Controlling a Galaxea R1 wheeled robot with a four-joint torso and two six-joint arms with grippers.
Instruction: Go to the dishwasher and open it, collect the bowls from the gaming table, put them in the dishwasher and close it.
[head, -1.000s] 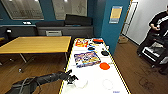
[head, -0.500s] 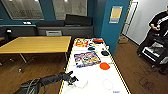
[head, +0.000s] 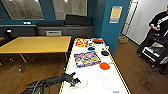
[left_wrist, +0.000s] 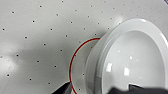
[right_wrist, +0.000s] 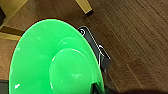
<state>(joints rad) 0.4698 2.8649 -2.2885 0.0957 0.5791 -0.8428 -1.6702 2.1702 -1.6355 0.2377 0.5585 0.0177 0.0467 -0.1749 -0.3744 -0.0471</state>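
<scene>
Bowls: one green bowl (right_wrist: 55, 60), seen close against the right wrist camera above brown wood flooring (right_wrist: 140, 37); it appears carried by the right arm, but whether the right gripper's fingers are together or apart cannot be told. One orange-red bowl (head: 104, 66), flat, on the white gaming table (head: 96, 78) toward its right edge, just beside a colourful printed sheet (head: 87, 59).

Left gripper (head: 75, 81): at the near left part of the white tabletop, at a white bowl (left_wrist: 130, 57); dark fingertips (left_wrist: 140, 89) lie apart on either side of the bowl's rim, so the gripper is open, not clamped on it. White bowl sits beside and partly over a red ring printed on the speckled top (left_wrist: 72, 65).

Further items on the table: a dark object (head: 104, 53), red and yellow items (head: 81, 43) at the far end.

Surroundings: yellow wood-topped table (head: 35, 44) to the left; teal pillar (head: 113, 22); a person (head: 156, 27) standing at right by a dark rig.
</scene>
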